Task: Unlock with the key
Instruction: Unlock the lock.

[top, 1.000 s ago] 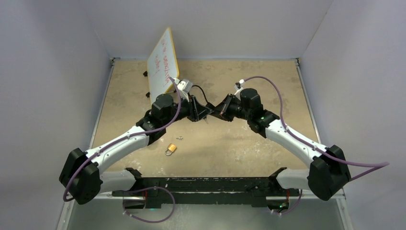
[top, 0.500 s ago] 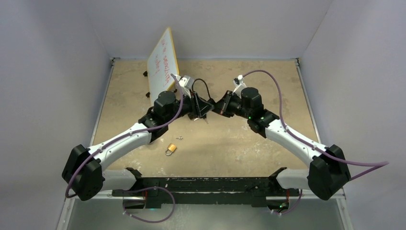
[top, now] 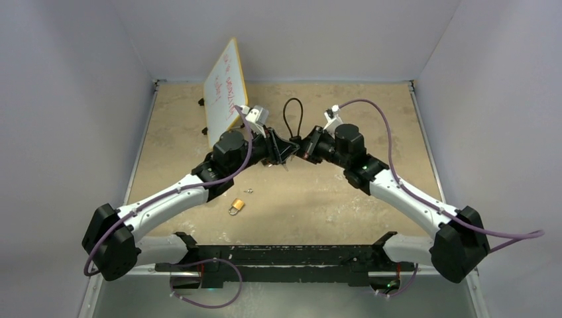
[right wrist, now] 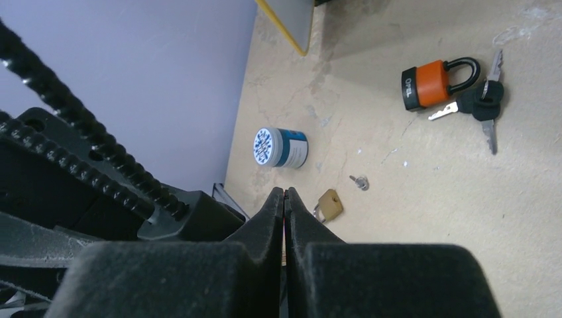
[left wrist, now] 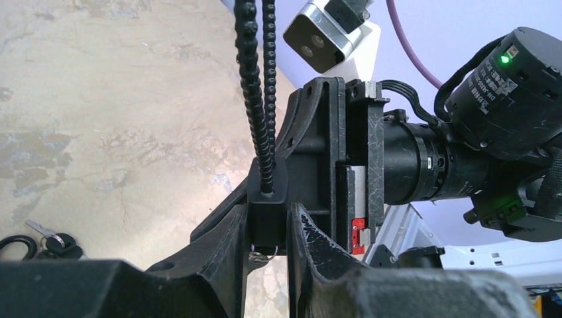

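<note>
The job looks only partly done. The black lock [left wrist: 268,199] is up in the air over the middle of the table [top: 318,192], and the left hand [left wrist: 268,228] is closed tight on it, one finger on each side of the little block. Both ends of the bumpy cable [left wrist: 252,79] go down into the block, so I think it is not open yet. The right hand [right wrist: 285,195] is right up against the lock from the other side. Its two fingers are pressed together with almost no gap, and I cannot tell if a key is pinched between them. A little metal ring [left wrist: 265,255] hangs just under the block, so a key may already be in the hole, but that part is hidden. What is left, I think, is to turn the key and pull one cable end free. The lock stands up tall: its long way runs up and down, with the cable coming out of the top and looping high above both hands, and the bottom end facing the table. Down on the table lie a brass padlock [top: 236,207] with a small key [top: 249,191] near it, and an orange padlock [right wrist: 434,83] with keys beside it — no hand is touching those
</note>
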`<state>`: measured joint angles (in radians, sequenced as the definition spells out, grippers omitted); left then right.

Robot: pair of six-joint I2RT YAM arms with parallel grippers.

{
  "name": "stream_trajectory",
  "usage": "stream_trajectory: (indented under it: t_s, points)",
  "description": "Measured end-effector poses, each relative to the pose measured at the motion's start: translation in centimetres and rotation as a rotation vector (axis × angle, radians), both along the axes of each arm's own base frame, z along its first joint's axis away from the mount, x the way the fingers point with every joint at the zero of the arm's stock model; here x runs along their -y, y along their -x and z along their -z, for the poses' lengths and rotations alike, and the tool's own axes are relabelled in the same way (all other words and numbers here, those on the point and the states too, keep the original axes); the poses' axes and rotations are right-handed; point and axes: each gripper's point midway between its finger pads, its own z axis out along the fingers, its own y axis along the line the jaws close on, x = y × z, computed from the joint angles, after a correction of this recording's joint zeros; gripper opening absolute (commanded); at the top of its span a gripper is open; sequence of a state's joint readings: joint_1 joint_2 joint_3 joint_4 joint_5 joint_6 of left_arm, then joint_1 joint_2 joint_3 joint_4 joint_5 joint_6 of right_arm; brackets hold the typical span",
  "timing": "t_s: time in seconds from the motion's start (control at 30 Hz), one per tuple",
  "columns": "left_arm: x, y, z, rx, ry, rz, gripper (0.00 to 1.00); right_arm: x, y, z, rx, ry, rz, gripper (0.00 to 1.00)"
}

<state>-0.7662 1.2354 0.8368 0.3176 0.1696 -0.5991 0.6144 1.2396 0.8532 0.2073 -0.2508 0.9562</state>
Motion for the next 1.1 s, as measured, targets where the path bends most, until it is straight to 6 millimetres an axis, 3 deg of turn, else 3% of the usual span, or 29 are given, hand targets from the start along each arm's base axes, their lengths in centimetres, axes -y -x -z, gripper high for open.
stream_trajectory:
  t_s: [0.2,0.33,0.43,0.57,0.77,0.87,1.0,1.1]
  points:
    - [-0.1,1.0,-0.5,-0.084,0.057,-0.008,0.00,1.3,1.9,0.1,0.013,-0.013,0.017,0.42]
    - [-0.4,1.5,0.2,-0.179,0.105,-0.006,0.00,2.7,2.9,1.2,0.023,0.005,0.044,0.50]
    - [-1.4,0.4,0.8,-0.238,0.135,-0.046,0.00,3.1,4.2,1.2,0.047,0.009,0.021,0.52]
    - [-2.7,-0.8,1.7,-0.319,0.171,-0.088,0.00,3.7,5.5,-0.9,0.130,-0.033,0.007,0.55]
    - [-2.9,-0.6,1.4,-0.374,0.223,-0.061,0.00,4.5,6.5,-4.1,0.241,-0.120,0.014,0.56]
    - [-2.6,-0.2,0.6,-0.377,0.254,-0.022,0.00,4.3,6.3,-4.4,0.254,-0.131,0.016,0.56]
    - [-2.2,0.3,-0.5,-0.378,0.290,0.025,0.00,4.2,5.8,-3.8,0.232,-0.123,0.033,0.50]
    - [-2.0,0.7,-1.1,-0.380,0.313,0.053,0.00,4.0,5.4,-3.5,0.215,-0.119,0.039,0.38]
